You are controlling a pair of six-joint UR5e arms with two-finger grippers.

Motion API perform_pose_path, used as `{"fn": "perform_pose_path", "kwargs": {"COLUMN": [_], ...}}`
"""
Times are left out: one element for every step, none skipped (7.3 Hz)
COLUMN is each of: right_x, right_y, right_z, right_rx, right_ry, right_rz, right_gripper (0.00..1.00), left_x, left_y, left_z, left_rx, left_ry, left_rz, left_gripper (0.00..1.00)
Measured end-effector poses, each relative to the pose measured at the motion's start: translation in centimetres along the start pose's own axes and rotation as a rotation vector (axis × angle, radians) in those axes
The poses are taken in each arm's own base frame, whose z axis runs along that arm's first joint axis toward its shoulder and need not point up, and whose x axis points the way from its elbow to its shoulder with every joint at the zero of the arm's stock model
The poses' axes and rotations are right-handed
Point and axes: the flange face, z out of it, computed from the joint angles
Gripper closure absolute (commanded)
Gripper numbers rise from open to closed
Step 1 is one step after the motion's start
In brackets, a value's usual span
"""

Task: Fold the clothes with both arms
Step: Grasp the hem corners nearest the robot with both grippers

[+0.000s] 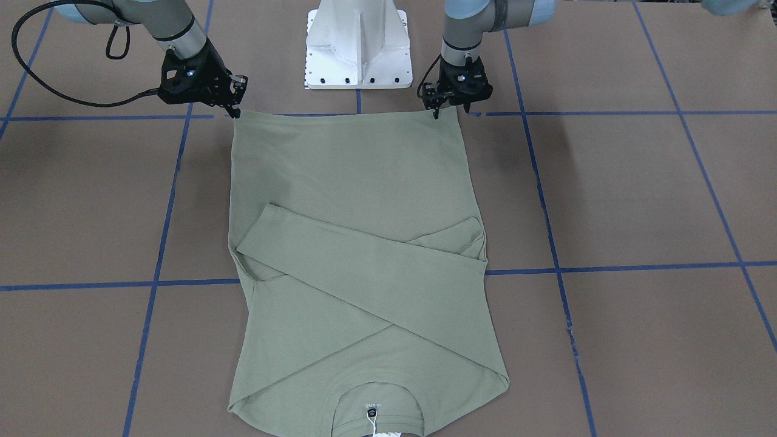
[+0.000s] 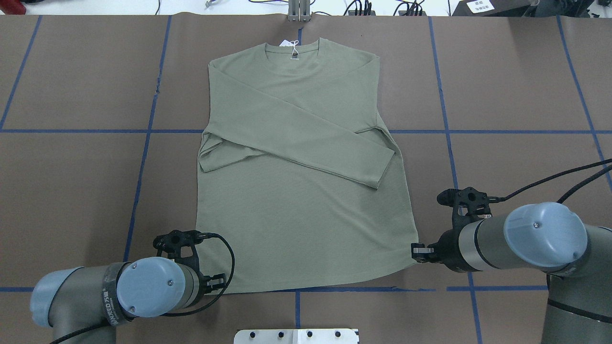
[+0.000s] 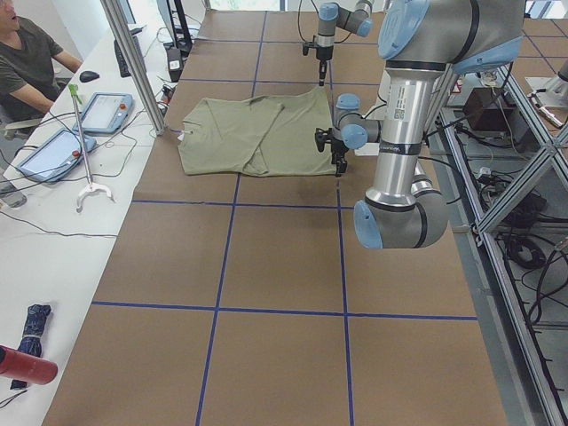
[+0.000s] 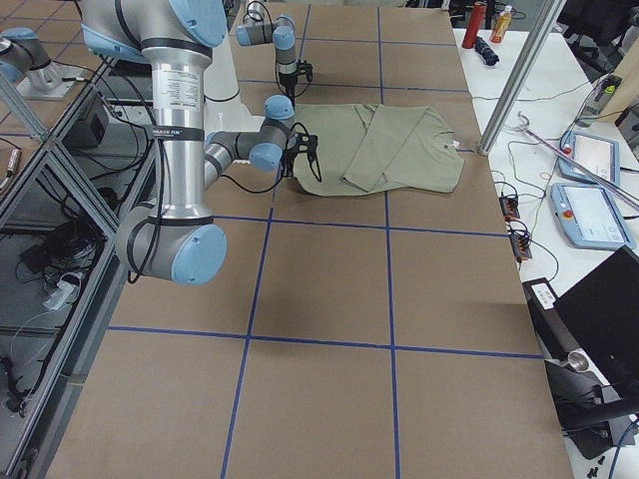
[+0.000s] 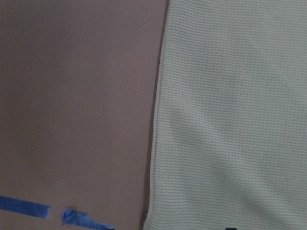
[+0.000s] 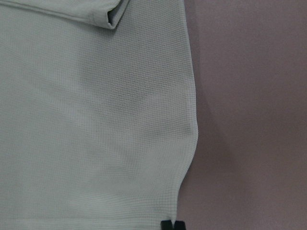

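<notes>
Fine-gridded sage knit shirt (image 2: 296, 215), flat; sleeves (image 2: 306, 138) crossed.

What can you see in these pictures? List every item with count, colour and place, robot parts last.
Sage-green long-sleeved knit shirt: one, green, flat mid-table, sleeves folded across.
White hang tag: one, white, at neck.
Brown paper-covered table: one, brown, blue tape grid.
White metal pedestal: one, white, robot's table edge.
Person: one, dark shirt, at side bench.
Left gripper: one, black, at hem corner.
Right gripper: one, black, opposite hem corner.
</notes>
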Motion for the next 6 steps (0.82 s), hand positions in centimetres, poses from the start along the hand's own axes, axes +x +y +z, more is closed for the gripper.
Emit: {"fn": "perform_pose_path", "kwargs": {"right_x": [0.05,0.12,0.19,0.24,0.26,0.27], "right_y": [-0.11,-0.22,-0.31,-0.36,-0.39,-0.41], "right_z": [-0.12,-0.21,-0.23,-0.24,-0.25,-0.25], "right_rx": [-0.006,-0.009,-0.01,-0.01,-0.01,-0.01], "right_ry": [-0.002,-0.003,-0.002,-0.002,-0.001,-0.001], "right_rz": [0.003,0.006,0.008,0.009,0.009,0.009], "right_gripper": [1.0,1.0,1.0,1.0,1.0,1.0], "left_x": [0.03,0.04,0.03,0.04,0.06,0.1], "left_y": [0.02,0.03,0.04,0.04,0.04,0.05], "left_z": [-0.11,-0.2,-0.23,-0.25,-0.27,-0.37], "left_rx": [-0.001,-0.002,-0.002,-0.002,-0.002,-0.002], "left_ry": [0.001,0.003,0.003,0.003,0.003,0.005], "left_rz": [0.0,0.0,0.0,0.0,0.0,0.0], "left_gripper": [0.41,0.46,0.55,0.71,0.94,1.0]}}
